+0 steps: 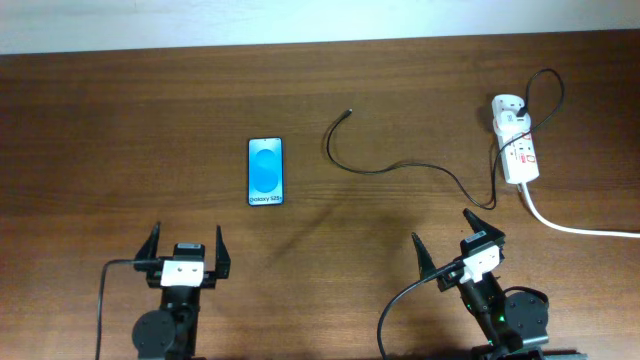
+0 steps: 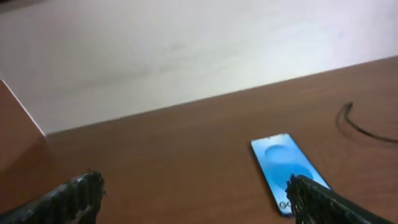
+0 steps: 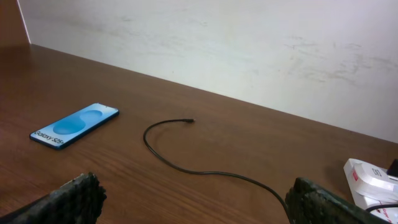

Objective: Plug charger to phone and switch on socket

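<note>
Nearest, at the front edge of the table, the left gripper has its fingers spread wide with nothing between them. The right gripper is likewise spread and empty, angled slightly leftward. Both are well apart from everything else. Beyond the left gripper the phone lies flat, screen up and lit blue, its dark text at the near end. To its right, apart from it, the charger curls across the wood. Its plug tip lies loose, further back than the phone and not touching it. The cable runs right and loops up to the far end of the socket, which lies near the far right corner. Whether its switch is on cannot be told. A thick white cord leaves the socket's near end and trails off right. Behind the table stands a pale wall.
</note>
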